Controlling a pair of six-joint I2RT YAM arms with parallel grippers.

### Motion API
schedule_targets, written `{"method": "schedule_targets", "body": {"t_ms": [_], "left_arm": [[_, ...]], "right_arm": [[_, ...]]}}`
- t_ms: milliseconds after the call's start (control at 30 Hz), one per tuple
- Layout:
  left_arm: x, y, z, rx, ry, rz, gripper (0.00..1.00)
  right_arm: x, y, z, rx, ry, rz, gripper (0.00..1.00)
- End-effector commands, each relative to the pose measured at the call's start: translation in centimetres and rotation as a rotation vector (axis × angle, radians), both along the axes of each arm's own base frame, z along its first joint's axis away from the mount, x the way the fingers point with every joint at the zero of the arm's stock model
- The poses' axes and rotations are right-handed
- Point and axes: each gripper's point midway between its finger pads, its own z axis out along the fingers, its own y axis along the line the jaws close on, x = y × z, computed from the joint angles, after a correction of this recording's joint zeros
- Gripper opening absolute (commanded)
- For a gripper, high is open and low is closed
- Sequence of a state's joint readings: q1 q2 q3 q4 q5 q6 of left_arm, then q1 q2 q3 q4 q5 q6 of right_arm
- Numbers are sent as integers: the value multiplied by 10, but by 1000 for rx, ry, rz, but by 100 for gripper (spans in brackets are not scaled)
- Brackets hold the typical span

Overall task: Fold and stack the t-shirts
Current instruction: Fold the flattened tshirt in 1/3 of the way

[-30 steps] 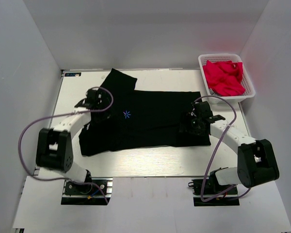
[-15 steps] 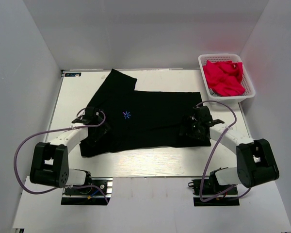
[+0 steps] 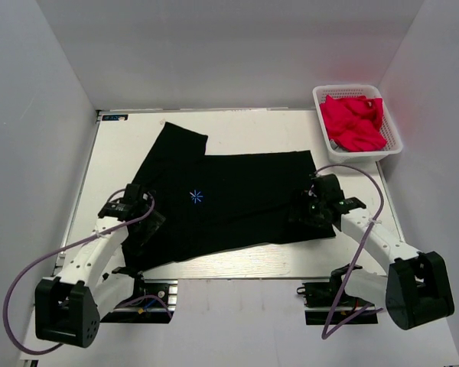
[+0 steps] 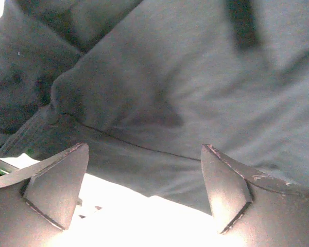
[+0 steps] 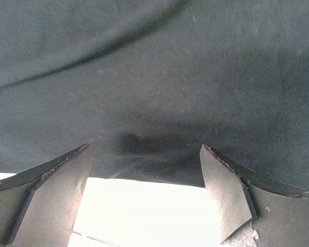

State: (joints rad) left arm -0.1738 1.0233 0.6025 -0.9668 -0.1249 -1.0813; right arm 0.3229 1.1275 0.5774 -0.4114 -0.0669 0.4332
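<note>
Nearest to the arm bases is a strip of bare table [image 3: 237, 260]. Just behind it lies the black t-shirt [image 3: 252, 183], spread flat and not yet folded. I take its light-blue starburst print [image 3: 196, 196] as the reference.

The long axis of the shirt runs left to right through the print. The sleeve end is on the print's side and the hem end is well to the right of it.

The left gripper [image 3: 131, 205] stands to the left of the print and a little nearer, at the near sleeve end. The right gripper [image 3: 319, 205] stands well to the right of the print, at the near hem corner. Both have their fingers spread apart and hold nothing. In each wrist view the cloth edge lies between the fingers.

So each arm is close to one end only, and I judge that a fold along the long axis needs both together.

Far to the right of the print, beyond the shirt, a white basket [image 3: 321, 116] holds red cloth [image 3: 356, 121].
</note>
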Motion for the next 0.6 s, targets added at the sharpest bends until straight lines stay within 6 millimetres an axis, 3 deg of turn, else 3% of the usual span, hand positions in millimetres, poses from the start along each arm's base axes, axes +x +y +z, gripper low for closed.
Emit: {"method": "schedule_targets", "body": {"t_ms": [0,67,100,133,167,233,333,367,400,433,467,500,533,567], "left_arm": [[39,6,44,41,-178,3,100],[59,12,64,87,-245,-4,100],[81,15,86,121,-320,-24,100],[92,16,87,141,-313,-37,100],[110,14,105,150,-357,-68,100],[140,14,119,184,-413,-101,100],[190,15,125,236,-426,-151,100],[213,13,145,247,-477,-152,100],[231,11,126,269,-424,-196,100],[245,8,125,270,-419,-217,100],[270,4,147,278,-468,-227,100],[285,4,146,297,-463,-242,100],[300,3,113,312,-384,-282,100],[327,1,131,328,-438,-284,100]], "right_arm": [[24,6,33,3,-92,29,90],[40,8,48,8,-142,16,90],[46,7,52,-1,-157,3,90],[54,5,54,-12,-171,-18,90],[72,2,69,-27,-216,-60,90],[83,-1,69,-51,-207,-105,90],[120,-3,92,-82,-241,-181,90],[126,-10,94,-117,-251,-220,90],[141,-9,111,-111,-287,-237,90],[148,-11,100,-145,-262,-242,90],[151,-11,98,-156,-252,-241,90],[165,-13,101,-174,-259,-257,90],[169,-15,101,-181,-258,-263,90],[172,-17,101,-188,-253,-266,90]]}}
